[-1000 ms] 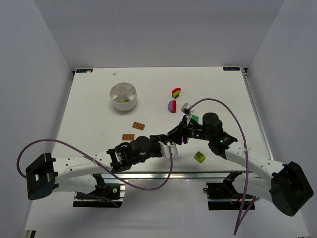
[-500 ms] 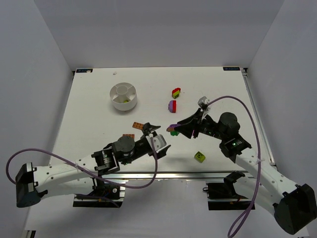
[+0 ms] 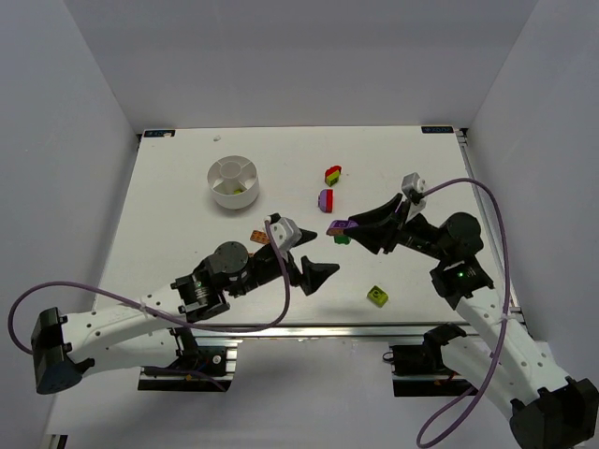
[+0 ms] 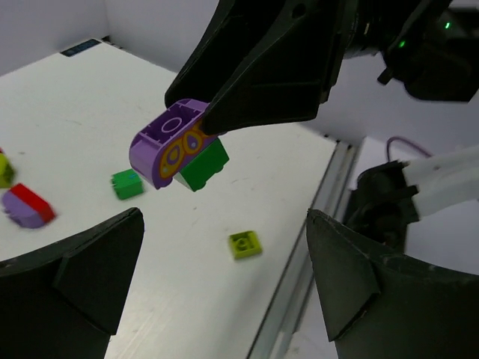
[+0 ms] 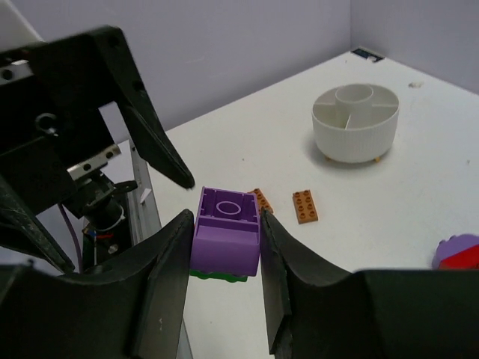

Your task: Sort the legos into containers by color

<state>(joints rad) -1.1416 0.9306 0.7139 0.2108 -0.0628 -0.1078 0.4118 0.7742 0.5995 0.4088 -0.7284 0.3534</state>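
right gripper point(image 3: 353, 227) clenched on a purple-over-green lego stack point(image 3: 338, 225), held off the table at centre of the top view. left gripper point(image 3: 304, 254) spread wide, empty, just lower left of the stack. white dish point(image 3: 223, 198) upper left, lime-green block point(image 3: 377, 296) lower right.
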